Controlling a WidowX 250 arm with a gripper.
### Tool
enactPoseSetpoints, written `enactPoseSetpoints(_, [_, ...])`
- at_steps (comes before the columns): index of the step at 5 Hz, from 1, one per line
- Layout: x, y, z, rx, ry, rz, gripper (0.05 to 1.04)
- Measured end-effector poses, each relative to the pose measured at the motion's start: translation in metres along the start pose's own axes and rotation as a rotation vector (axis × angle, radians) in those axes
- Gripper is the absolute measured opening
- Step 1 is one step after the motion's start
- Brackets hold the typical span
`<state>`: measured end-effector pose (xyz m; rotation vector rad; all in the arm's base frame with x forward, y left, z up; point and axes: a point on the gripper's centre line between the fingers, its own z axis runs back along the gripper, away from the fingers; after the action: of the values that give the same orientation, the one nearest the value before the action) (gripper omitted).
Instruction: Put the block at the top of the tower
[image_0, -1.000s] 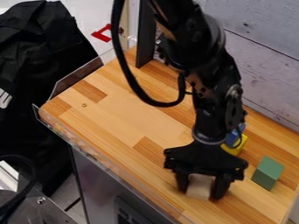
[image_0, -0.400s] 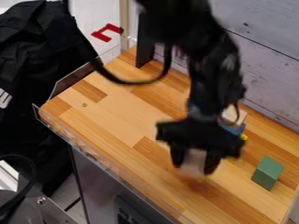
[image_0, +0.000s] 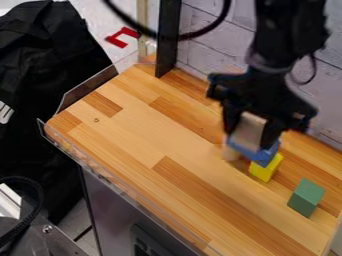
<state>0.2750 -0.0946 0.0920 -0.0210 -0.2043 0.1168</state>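
My gripper (image_0: 250, 135) hangs at the right of the wooden worktop, near the back wall, shut on a pale block (image_0: 248, 129) between its fingers. Directly below the held block in the view is a blue block (image_0: 255, 151), which rests on a yellow block (image_0: 266, 168). A pale piece (image_0: 231, 153) shows at the left of the blue block, partly hidden. Whether the held block touches the tower, I cannot tell. The gripper covers what lies behind it at the tower's top.
A green block (image_0: 306, 197) stands on the worktop (image_0: 127, 137), to the right and front of the tower. A dark upright post (image_0: 168, 42) rises at the back left corner. The plank wall (image_0: 207, 50) runs behind, and a clear guard lines the left and front edges.
The gripper has moved up and back from the front of the worktop to the tower, carrying the pale block. The green block has stayed put.
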Motion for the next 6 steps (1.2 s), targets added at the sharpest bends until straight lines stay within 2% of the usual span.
enactPoseSetpoints(1, [0.015, -0.004, -0.01, -0.029, 0.032, -0.074, 0.562])
enactPoseSetpoints(3, [0.028, 0.004, -0.025, -0.08, 0.074, -0.08, 0.562])
enactPoseSetpoints(4, [0.032, 0.01, -0.026, -0.094, 0.067, -0.053, 0.562])
enactPoseSetpoints(6, [0.037, 0.017, -0.023, -0.082, 0.066, -0.055, 0.562])
